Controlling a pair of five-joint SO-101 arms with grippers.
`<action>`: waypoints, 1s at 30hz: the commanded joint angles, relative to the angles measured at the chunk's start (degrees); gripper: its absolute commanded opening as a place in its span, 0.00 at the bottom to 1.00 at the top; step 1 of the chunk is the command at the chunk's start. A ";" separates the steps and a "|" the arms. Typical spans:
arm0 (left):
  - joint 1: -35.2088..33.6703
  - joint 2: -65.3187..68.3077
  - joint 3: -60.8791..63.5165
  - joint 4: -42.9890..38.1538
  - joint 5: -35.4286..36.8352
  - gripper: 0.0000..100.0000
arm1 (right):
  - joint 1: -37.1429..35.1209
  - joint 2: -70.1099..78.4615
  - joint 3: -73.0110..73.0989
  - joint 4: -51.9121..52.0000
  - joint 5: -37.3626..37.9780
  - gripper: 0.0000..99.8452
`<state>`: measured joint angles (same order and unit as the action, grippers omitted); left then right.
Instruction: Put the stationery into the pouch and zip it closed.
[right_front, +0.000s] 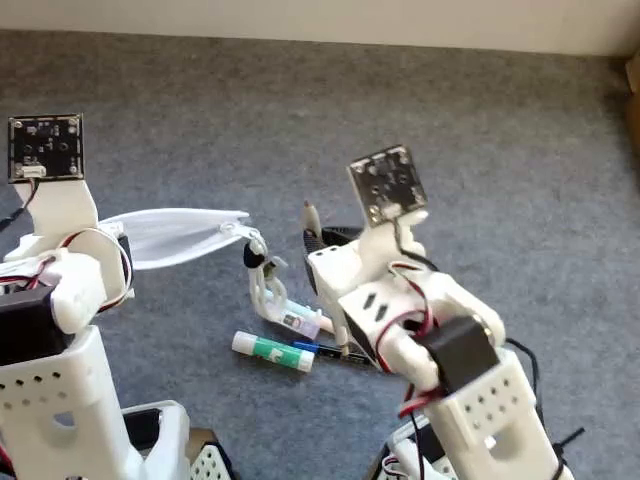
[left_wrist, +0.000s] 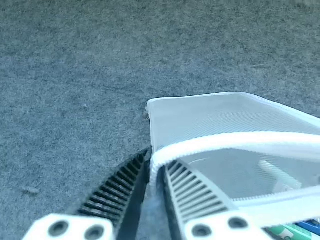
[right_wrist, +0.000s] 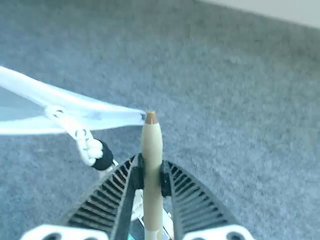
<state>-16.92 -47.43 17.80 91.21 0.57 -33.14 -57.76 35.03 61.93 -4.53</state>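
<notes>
The pouch (right_front: 175, 235) is white mesh, the pencil (right_wrist: 151, 150) cream and brown-tipped, the glue stick (right_front: 272, 351) green-and-white, the worktop (right_front: 480, 130) grey.

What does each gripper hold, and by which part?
Left gripper pinches the pouch at its rim's end; right gripper grips the pencil on its shaft.

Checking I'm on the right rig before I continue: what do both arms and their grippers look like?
Both the left arm and right arm are white plastic with black servo blocks, red, black and white cables, and a square black camera board at each wrist. Fingers are ribbed.
</notes>
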 joint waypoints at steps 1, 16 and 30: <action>1.54 1.45 -0.92 0.44 0.70 0.01 | 0.48 -4.44 -1.10 -0.13 -0.26 0.00; 1.63 1.45 -0.57 0.44 0.70 0.01 | -9.19 -11.38 -1.10 -15.25 -0.26 0.00; 1.63 1.45 -0.48 0.44 0.70 0.01 | -10.15 -11.30 -1.19 -30.64 -0.26 0.00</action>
<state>-16.92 -47.43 17.80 91.21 0.57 -42.64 -67.96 35.03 35.47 -4.53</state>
